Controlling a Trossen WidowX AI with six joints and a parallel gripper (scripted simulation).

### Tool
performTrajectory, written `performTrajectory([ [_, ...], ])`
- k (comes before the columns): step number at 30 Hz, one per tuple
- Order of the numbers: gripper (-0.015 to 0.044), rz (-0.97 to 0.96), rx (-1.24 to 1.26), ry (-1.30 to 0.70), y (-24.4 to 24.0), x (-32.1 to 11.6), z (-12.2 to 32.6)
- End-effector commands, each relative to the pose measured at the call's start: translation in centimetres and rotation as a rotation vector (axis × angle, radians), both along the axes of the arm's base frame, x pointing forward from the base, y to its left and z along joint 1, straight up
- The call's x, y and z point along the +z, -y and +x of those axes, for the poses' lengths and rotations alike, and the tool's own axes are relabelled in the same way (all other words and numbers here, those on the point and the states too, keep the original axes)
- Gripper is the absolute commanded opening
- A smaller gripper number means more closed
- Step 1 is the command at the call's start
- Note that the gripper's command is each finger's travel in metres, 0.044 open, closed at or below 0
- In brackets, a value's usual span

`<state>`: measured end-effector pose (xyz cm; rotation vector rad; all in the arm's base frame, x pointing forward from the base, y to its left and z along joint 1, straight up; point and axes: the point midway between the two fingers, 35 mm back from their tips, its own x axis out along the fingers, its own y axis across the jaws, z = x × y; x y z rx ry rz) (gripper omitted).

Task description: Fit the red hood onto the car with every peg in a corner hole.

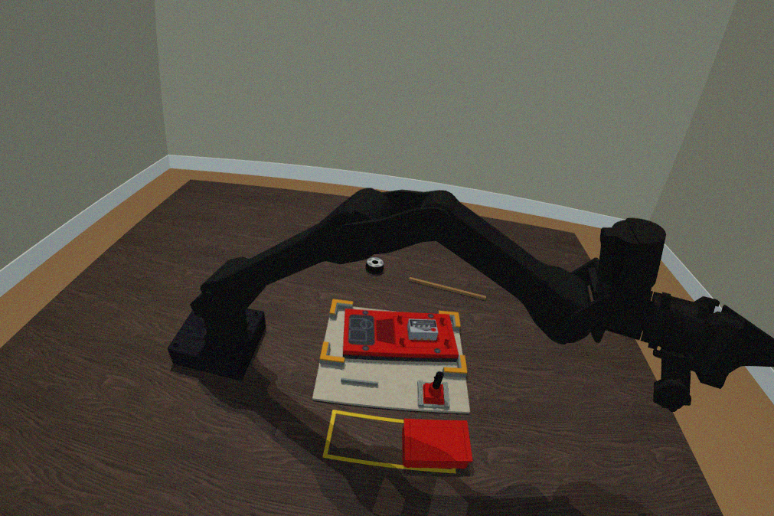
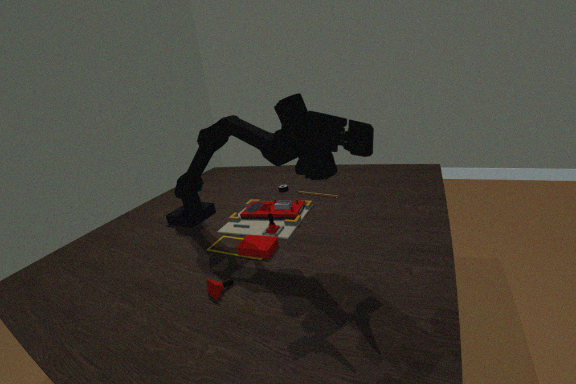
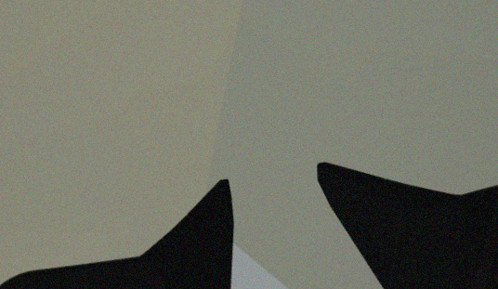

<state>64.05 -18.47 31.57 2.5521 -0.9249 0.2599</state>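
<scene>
The job has not really begun. The pincer (image 3: 274,172) is up high and off to one side, well apart from the toys. In the wrist view it points at the bare wall, and there is a gap between its two fingers with nothing in it. So it is partly spread and holds nothing.

The red hood (image 1: 436,442) lies flat on the counter (image 1: 125,364). It sits at one end of a yellow outline (image 1: 363,418) marked on the wood. Nothing is on top of it. The car chassis (image 1: 400,334) waits in its jig (image 1: 338,305) on a pale board (image 1: 387,389), just past the hood. The grey engine block (image 1: 422,329) is already on the deck. The pegs are too small to see well.

I think the next move is to swing the arm (image 1: 400,219) over the hood, turn the pincer to point down, and lower it so one finger goes on each side of the shell. It may need to spread wider first, as the hood looks broad.

Other things lie around. A small red stand with a black knob (image 1: 436,389) sits on the board between the hood and the car. I think it could be bumped when the hood is carried across, so the hood should go up high first. A little ring (image 1: 374,263) and a thin stick (image 1: 447,288) lie behind the car, out of the way. Another small red piece (image 2: 216,288) lies nearer the front of the counter, also apart.
</scene>
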Motion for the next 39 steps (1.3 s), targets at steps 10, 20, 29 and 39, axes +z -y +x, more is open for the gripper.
performTrajectory([
  [10,0.044,-0.496,-0.03,-0.759,0.8,-6.4,-0.3],
  [20,0.044,-1.151,0.27,-1.488,0.6,-14.4,-5.2],
  [29,0.044,-1.568,0.615,-1.732,-0.4,-18.2,-10.1],
  [39,0.044,-1.946,1.045,-1.772,-1.8,-20.8,-15.6],
])
